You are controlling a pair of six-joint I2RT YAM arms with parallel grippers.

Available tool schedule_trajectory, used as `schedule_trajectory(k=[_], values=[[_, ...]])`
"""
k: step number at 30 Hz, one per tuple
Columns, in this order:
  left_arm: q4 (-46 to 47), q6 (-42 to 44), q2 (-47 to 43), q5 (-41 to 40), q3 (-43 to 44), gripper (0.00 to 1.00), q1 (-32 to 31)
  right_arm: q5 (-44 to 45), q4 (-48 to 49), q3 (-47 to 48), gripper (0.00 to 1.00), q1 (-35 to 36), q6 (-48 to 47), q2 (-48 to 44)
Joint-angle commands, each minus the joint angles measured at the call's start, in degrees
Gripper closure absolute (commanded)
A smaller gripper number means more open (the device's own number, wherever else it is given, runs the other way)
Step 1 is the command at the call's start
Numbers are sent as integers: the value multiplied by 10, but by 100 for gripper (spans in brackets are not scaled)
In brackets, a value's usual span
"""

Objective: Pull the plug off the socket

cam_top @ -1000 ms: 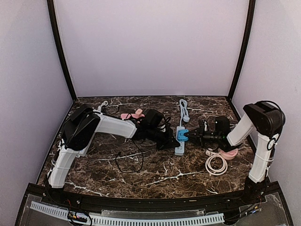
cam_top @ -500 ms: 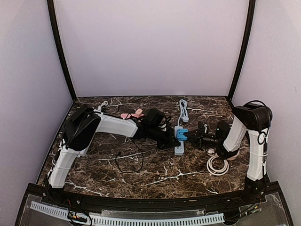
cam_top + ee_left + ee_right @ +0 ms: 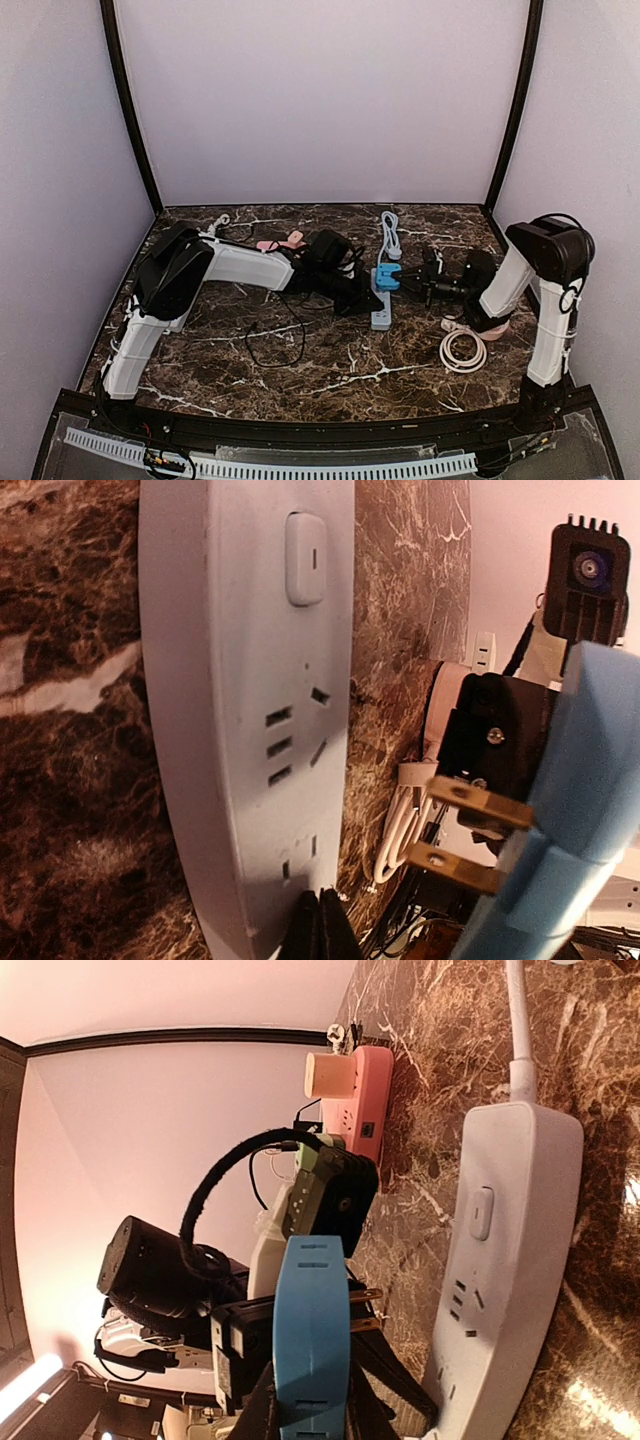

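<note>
The blue plug (image 3: 312, 1330) sits clamped in the right pincer (image 3: 312, 1405), with its two brass prongs bare and clear of the white power strip (image 3: 250, 730). It is just off the far half of the strip, mid-desk. The left pincer (image 3: 320, 928) has its fingers pressed together, tips against the strip's left edge. A coiled white cable (image 3: 460, 350) lies on the marble desk (image 3: 330, 380) near the right arm.

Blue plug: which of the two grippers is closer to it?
Right. The right gripper is shut on the blue plug, its prongs clear of the white power strip. The left gripper is shut, tips at the strip's edge, beside the plug.
</note>
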Motion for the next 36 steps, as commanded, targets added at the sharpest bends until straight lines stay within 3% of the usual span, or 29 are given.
schedule_trajectory(k=[1,7,11,19,27,36], values=[[-103,39,11,-36,7,100,-3,10,-135,3,100,-2,-92,-87],[-130,91,-16,-41,53,100,-4,71,-472,53,100,-11,-256,-224],[-157,123,-44,-55,78,100,-4,136,-629,88,100,-22,-330,-289],[-214,178,-124,-105,64,100,-4,412,-1004,244,100,-25,-496,-347],[-253,229,-214,-164,-2,100,1,674,-1153,352,100,-25,-562,-289],[-262,244,-304,-195,-85,100,12,821,-1219,494,100,-26,-614,-128]])
